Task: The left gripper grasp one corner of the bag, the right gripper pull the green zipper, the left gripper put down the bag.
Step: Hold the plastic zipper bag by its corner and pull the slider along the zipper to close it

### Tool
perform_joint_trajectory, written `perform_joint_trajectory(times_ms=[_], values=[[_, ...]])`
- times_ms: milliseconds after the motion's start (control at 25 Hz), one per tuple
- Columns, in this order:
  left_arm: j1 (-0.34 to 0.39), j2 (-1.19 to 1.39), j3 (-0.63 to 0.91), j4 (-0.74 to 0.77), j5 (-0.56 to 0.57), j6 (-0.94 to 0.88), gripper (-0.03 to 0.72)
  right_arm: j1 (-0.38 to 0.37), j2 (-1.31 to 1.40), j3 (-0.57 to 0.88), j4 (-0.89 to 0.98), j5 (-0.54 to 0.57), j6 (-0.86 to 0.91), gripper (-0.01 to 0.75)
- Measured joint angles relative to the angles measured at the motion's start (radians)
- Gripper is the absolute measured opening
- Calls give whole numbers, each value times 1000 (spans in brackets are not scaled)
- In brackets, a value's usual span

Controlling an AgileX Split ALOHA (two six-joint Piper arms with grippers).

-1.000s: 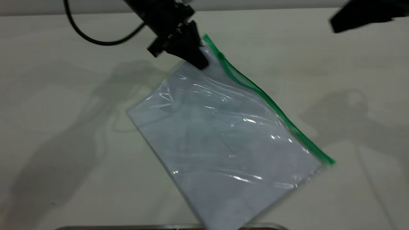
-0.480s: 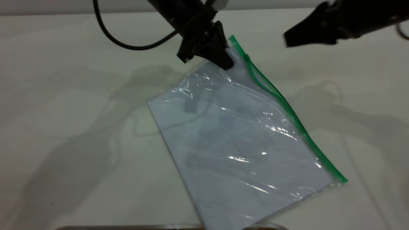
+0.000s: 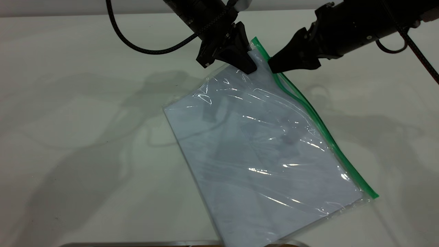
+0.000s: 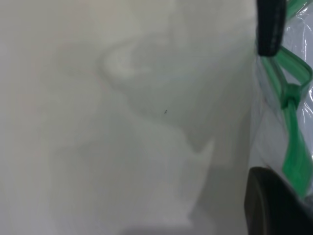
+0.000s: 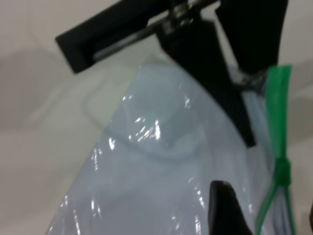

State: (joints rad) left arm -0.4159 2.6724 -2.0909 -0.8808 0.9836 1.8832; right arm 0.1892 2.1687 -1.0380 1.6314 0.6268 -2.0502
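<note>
Holding the clear plastic document bag [image 3: 267, 154] up by its green-zip corner [image 3: 256, 46], black left gripper [image 3: 248, 65] clamped there. Black right gripper [image 3: 272, 67], fingers parted, straddles the green zipper's [image 3: 322, 127] slider tab [image 5: 282, 169]; next I pinch it.

This looks like a robotics lab or test bench rather than a home or shop. A plain, pale counter [image 3: 68, 103] fills nearly the whole exterior view, bare of any household clutter, with two black robot arms reaching in from the far side, the left hand [image 3: 248, 63] trailing a black braided cable [image 3: 137, 43]. Hard overhead lighting throws several overlapping shadows of the arms across the surface, as a staged recording setup would.
</note>
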Motion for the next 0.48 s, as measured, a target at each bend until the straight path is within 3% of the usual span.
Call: perform_joint_trajectory(times_ms=[480], values=[[0,0,0,-110,0,3,58,0,1,-13,30,-40,-11,453]])
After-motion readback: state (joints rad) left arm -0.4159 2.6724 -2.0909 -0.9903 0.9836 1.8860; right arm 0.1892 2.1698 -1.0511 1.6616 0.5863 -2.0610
